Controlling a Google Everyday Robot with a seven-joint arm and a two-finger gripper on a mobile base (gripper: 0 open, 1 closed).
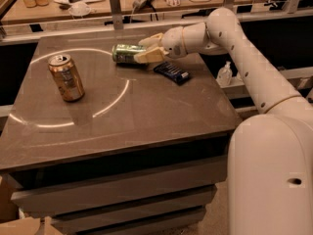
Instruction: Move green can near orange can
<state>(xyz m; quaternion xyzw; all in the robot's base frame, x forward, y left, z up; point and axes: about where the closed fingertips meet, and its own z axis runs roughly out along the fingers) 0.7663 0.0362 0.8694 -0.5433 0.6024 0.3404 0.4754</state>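
Note:
The green can [125, 53] lies on its side at the far middle of the dark table [146, 116]. The gripper [145, 48] is at the can's right end, with one finger behind and one in front of it, touching or almost touching the can. The orange can [66, 77] stands upright at the left of the table, well apart from the green can and the gripper.
A flat dark blue snack wrapper [171, 72] lies just right of the green can, under the arm's wrist. A bright ring of light runs across the table's left half. A cluttered bench [98, 4] stands behind the table. A small white bottle [224, 73] sits off its right edge.

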